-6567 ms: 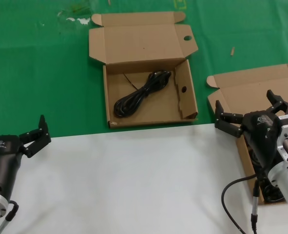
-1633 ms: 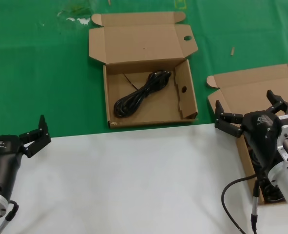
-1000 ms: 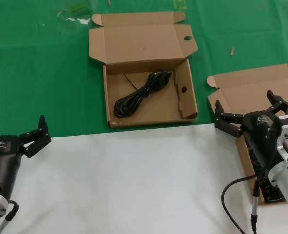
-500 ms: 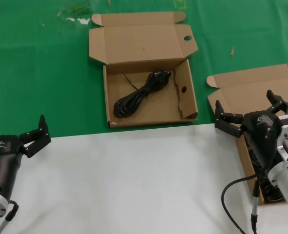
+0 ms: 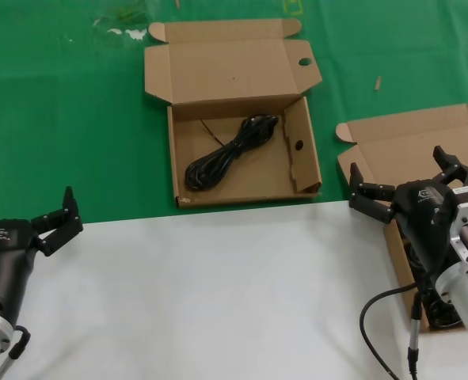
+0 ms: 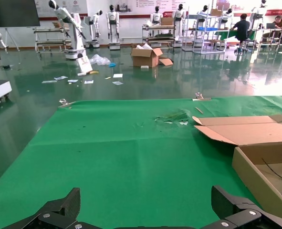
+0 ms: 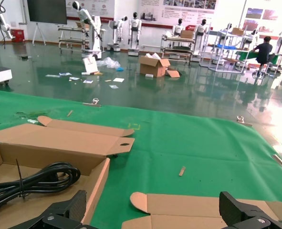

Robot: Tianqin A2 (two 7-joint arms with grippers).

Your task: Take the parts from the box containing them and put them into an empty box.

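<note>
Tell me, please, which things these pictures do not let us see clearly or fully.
- Inside of the right box: in the head view the right gripper and its arm cover it; only dark cable bits show, so no count is possible.
- The same box: cut off by the right edge of the head view.
- Cable bundle in the holed box: the right wrist view's edge crops it.
- Left gripper: parked open at the white sheet's left edge.

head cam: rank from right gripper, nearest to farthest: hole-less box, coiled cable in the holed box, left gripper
1. hole-less box: at the right edge, directly beneath the open right gripper.
2. coiled cable: in the holed box, centre, on the green cloth.
3. left gripper: far left, at the white table's edge, open.
</note>
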